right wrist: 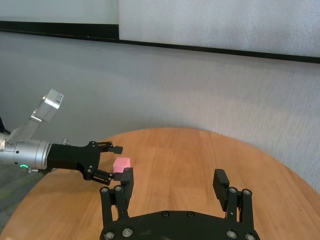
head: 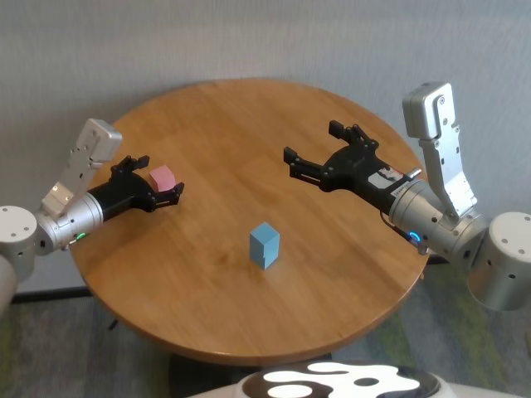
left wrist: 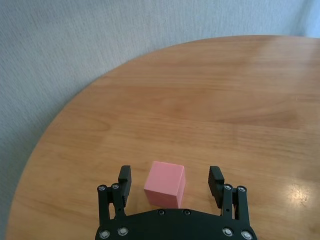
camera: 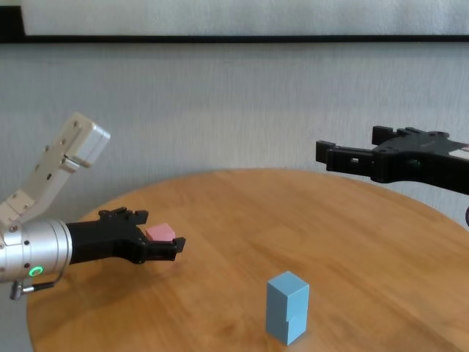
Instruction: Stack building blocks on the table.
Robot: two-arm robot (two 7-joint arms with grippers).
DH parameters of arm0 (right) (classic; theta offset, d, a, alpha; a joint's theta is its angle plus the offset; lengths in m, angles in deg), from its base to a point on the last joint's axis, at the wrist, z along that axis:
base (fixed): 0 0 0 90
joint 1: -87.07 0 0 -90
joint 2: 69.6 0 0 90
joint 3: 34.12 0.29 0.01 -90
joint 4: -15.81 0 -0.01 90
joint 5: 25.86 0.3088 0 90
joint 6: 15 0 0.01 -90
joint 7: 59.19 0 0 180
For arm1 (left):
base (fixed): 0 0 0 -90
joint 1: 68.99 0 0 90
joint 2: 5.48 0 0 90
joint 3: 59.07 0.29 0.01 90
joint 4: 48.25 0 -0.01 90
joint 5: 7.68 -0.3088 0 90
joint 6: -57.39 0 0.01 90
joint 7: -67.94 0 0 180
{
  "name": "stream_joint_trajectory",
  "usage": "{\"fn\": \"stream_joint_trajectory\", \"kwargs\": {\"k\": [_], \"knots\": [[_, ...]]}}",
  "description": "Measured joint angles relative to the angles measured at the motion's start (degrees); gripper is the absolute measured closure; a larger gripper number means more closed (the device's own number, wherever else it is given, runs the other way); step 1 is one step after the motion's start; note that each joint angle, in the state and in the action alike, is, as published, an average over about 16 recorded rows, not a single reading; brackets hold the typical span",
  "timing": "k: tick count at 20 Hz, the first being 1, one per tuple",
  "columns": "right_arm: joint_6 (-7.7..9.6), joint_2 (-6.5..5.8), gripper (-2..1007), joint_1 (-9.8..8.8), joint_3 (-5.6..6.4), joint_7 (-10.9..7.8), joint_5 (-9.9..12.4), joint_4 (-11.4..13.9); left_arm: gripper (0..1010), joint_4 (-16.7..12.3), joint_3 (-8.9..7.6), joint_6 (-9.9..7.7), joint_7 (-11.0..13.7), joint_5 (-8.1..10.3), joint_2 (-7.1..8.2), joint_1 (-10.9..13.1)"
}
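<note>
Pink block point(left wrist: 165, 184) sits untouched between left tool's point(left wrist: 170, 182) spread fingers; right tool point(head: 319, 151) hovers, fingers apart.

Bare table point(head: 249, 141) lies open between both arms; only the two-high blue block stack point(head: 265, 245) stands mid-table, near the front edge.

left end effector point(camera: 157, 238) open around pink block point(camera: 161, 233); two blue blocks point(camera: 287, 307) stacked on table point(camera: 242, 242)
</note>
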Motion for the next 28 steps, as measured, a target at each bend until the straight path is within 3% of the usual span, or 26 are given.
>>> {"fn": "stream_joint_trajectory", "kwargs": {"k": [5, 10, 14, 22, 28], "knots": [[0.0, 0.0, 0, 0.0, 0.0, 0.0, 0.0, 0.0, 8, 4.07, -0.79, 1.26, 1.18, 0.11, -1.07, -1.59], [0.0, 0.0, 0, 0.0, 0.0, 0.0, 0.0, 0.0, 8, 5.18, -1.64, 1.23, 2.12, 0.23, -1.59, -1.8], [0.0, 0.0, 0, 0.0, 0.0, 0.0, 0.0, 0.0, 8, 3.9, -2.43, 0.17, 2.61, 0.62, -1.53, -0.81], [0.0, 0.0, -1, 0.0, 0.0, 0.0, 0.0, 0.0, 8, -0.67, -3.29, -3.59, 3.2, 1.32, -0.69, 1.92], [0.0, 0.0, 0, 0.0, 0.0, 0.0, 0.0, -0.01, 8, -1.73, -3.46, -4.82, 3.32, 1.64, -0.41, 2.63]]}}
